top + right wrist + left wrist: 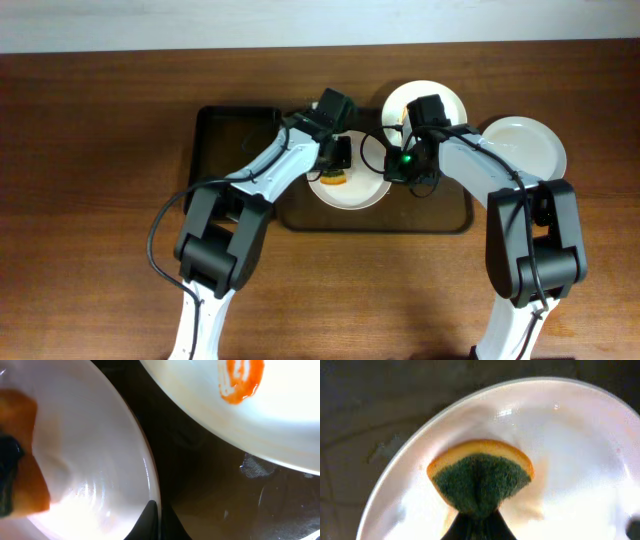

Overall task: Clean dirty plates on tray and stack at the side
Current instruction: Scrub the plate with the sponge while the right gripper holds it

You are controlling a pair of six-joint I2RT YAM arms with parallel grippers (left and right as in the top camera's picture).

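Note:
A white plate [360,190] lies on the dark tray [230,140]. My left gripper [337,172] is shut on a sponge [333,181], orange with a green scrub face, and presses it onto this plate; the left wrist view shows the sponge [480,477], the plate [570,460] and the gripper [479,527]. My right gripper [392,168] is shut on the plate's right rim, as the right wrist view [159,520] shows on the plate [90,450]. A second plate [440,98] at the tray's back has a red sauce streak [242,377]. A third plate [530,150] sits on the wood tabletop to the right.
The tray's left half [225,150] holds the plate under the sponge. Bare tray floor [210,490] separates the two plates on it. Wood tabletop [90,150] surrounds the tray. Both arms cross over the tray's side edges.

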